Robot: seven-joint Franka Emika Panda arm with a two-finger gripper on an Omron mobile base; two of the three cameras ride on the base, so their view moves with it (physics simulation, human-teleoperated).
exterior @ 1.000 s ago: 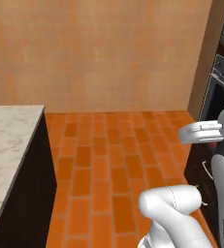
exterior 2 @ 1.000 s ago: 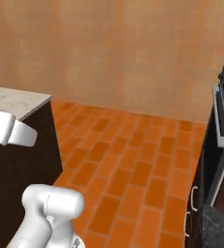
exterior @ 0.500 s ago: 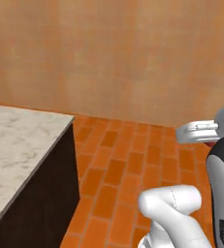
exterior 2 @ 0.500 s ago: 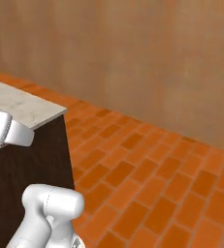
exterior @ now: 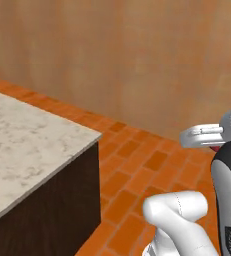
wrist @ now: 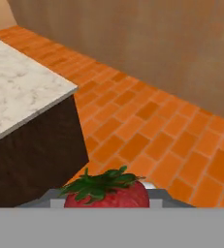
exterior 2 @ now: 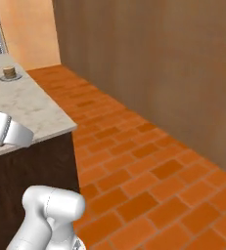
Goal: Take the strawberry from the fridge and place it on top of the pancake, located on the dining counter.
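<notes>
The counter (exterior: 27, 145) now reaches further into sight; no writing except small lettering on the arm. The gripper (wrist: 106, 201) clasps the strawberry (wrist: 106, 193), counter to its left.

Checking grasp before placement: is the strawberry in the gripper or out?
In. Hand view shows the strawberry, green leaves up, held between the grey fingers above the brick floor.

Marbled stone dining counter (exterior: 32, 145), wood base

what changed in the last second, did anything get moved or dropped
Only the base turned, so the whole view swung: the oven wall slid out on the right and the dining counter now fills more of the picture, with the pancake coming into sight far along it. Nothing was let go: the gripper is still shut on the strawberry, over the brick floor.
</notes>
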